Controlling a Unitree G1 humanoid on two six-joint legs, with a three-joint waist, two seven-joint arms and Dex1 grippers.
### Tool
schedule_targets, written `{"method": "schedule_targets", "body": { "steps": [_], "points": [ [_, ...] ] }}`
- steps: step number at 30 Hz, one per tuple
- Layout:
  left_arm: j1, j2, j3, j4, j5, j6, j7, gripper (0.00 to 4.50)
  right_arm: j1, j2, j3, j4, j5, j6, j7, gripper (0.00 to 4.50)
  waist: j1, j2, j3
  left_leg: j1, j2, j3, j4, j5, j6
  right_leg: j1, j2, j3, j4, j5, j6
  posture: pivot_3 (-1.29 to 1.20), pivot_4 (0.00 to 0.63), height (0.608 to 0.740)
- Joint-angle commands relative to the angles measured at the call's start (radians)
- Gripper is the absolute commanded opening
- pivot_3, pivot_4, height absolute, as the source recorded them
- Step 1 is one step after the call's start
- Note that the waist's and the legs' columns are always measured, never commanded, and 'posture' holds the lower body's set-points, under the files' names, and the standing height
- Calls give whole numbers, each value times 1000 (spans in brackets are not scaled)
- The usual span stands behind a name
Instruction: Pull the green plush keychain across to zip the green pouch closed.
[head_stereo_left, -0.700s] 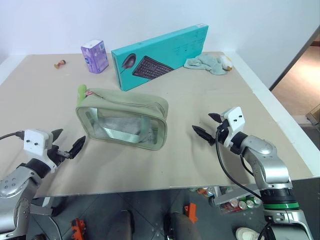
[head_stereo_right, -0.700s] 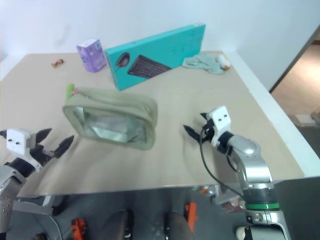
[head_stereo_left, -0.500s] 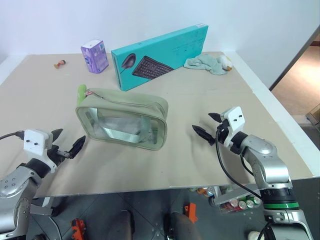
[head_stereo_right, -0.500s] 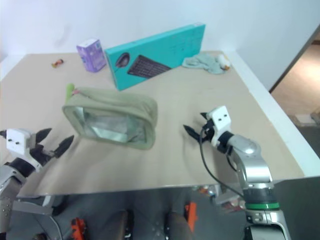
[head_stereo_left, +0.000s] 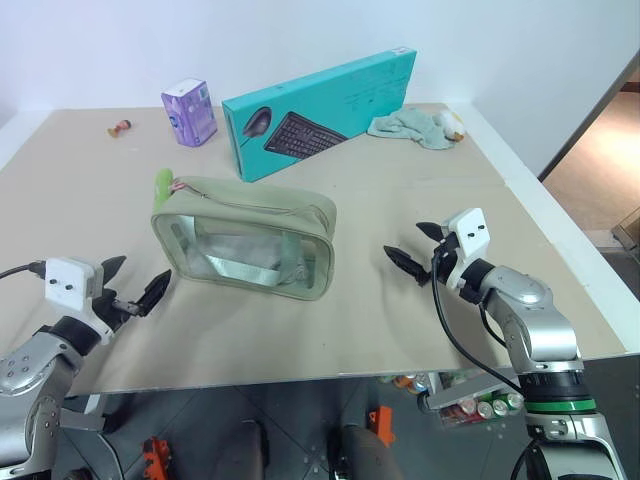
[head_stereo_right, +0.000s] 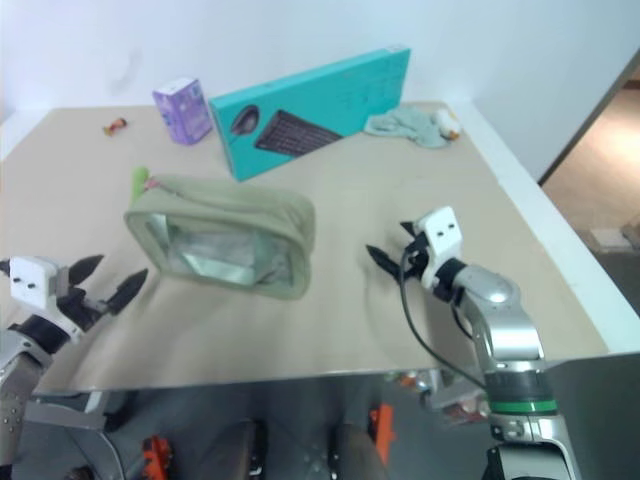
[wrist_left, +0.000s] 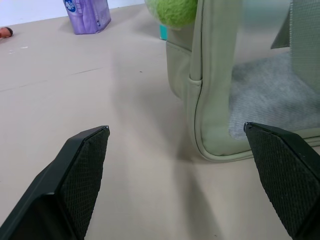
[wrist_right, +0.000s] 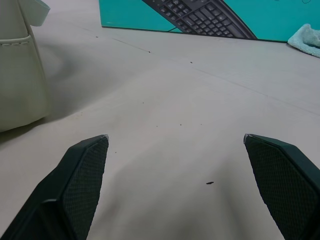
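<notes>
The green pouch (head_stereo_left: 246, 238) stands on the beige surface (head_stereo_left: 380, 190), clear side panel facing the robot. The green plush keychain (head_stereo_left: 163, 186) hangs at the pouch's far left top corner, at the end of the zipper. The left gripper (head_stereo_left: 134, 284) hovers low near the front edge, to the left of the pouch, fingers spread wide and holding nothing. The right gripper (head_stereo_left: 415, 250) hovers to the right of the pouch, apart from it, fingers likewise spread and empty. Behind the pouch a teal keyboard box (head_stereo_left: 320, 112) stands on edge, a purple packet (head_stereo_left: 189, 112) to its left and a pale cloth (head_stereo_left: 412, 127) to its right
</notes>
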Motion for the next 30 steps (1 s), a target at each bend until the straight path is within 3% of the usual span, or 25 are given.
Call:
{"method": "schedule_targets", "body": {
  "steps": [1,7,13,19,30],
  "points": [
    [-3,13,31,-28,-13,-23,-6,4468,-23,-10,-23,-1,4,-30,5,4500,0,0,0,0,0,0,0,0,0,0,0,0,0,0,0,0,150,740],
    [106,68,68,-185,-167,25,-155,4468,-79,-36,-41,27,31,-34,48,4500,-3,-1,0,0,1,2,0,-1,-1,-1,0,2,0,0,0,0,150,740],
    [188,184,66,-390,-341,148,-233,4468,-265,-92,-35,32,137,102,173,4500,-3,-1,1,0,3,4,0,-1,-1,-3,1,2,0,2,-2,0,150,740],
    [122,212,-30,-471,-433,220,-205,4468,-441,-56,55,34,189,210,269,4500,-2,-1,1,0,6,4,0,-1,-1,-4,6,3,0,2,-4,0,150,740],
    [29,213,-123,-458,-440,255,-188,4468,-586,28,166,235,136,157,420,4500,-2,-1,1,-2,9,6,-1,-1,-2,-9,12,10,1,4,-5,0,150,740]
  ]
}}
